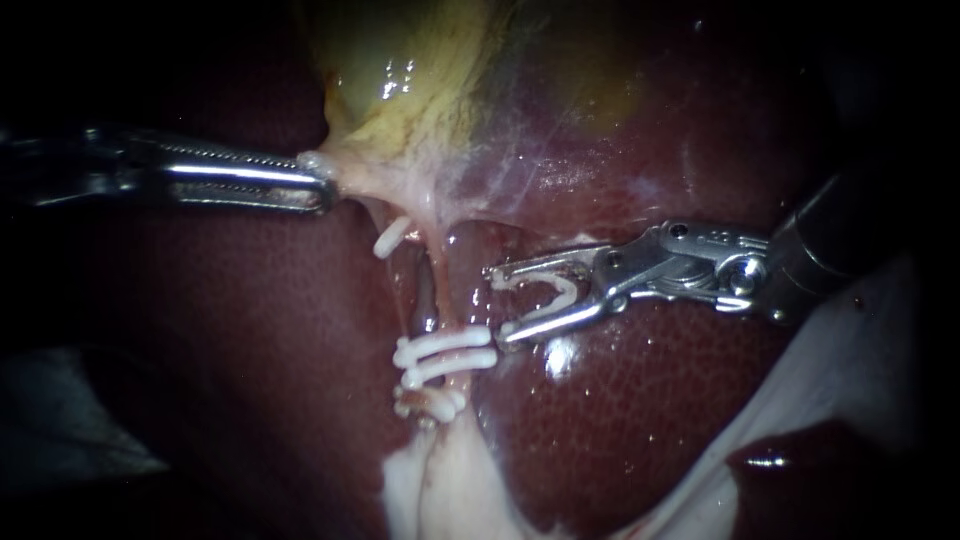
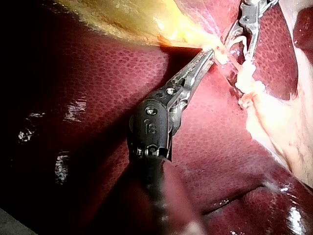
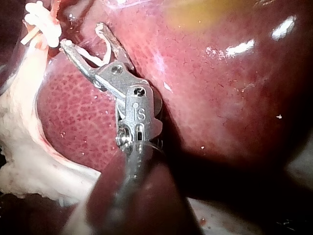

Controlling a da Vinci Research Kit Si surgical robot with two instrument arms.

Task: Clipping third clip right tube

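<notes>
My left instrument [image 1: 322, 185] comes in level from the left. Its long ridged jaws are pressed together on the gallbladder [image 1: 420, 90], pinching it at its narrow pale lower end. The left wrist view shows the same grip: the left instrument's [image 2: 209, 55] jaws are closed on that pale-yellow strand of tissue, with dark red liver [image 2: 98, 73] beneath the shaft.

My right instrument [image 1: 500, 302] enters from the right, low over the liver [image 1: 620, 420]. Its jaws are spread wide and carry an open clip [image 1: 568, 292], white and U-shaped, with one leg lying along each jaw. In the right wrist view the right instrument [image 3: 82, 35] shows the same spread, with the open clip [image 3: 100, 58] seated deep in the fork.

The right tube [image 1: 438, 285] runs down from the gallbladder's pinched end as a thin pink strand. It lies just beside the right jaw tips, not between them. Two closed clips [image 1: 447, 352] cross it lower down, one close above the other. The lower jaw tip sits very near the upper one; I cannot tell whether they touch. A further clip [image 1: 432, 402] lies just below that pair, and a single clip [image 1: 391, 238] sits on the strand to the left.

A white sheet [image 1: 850, 350] shows past the liver's edge, under my right instrument's shaft.
</notes>
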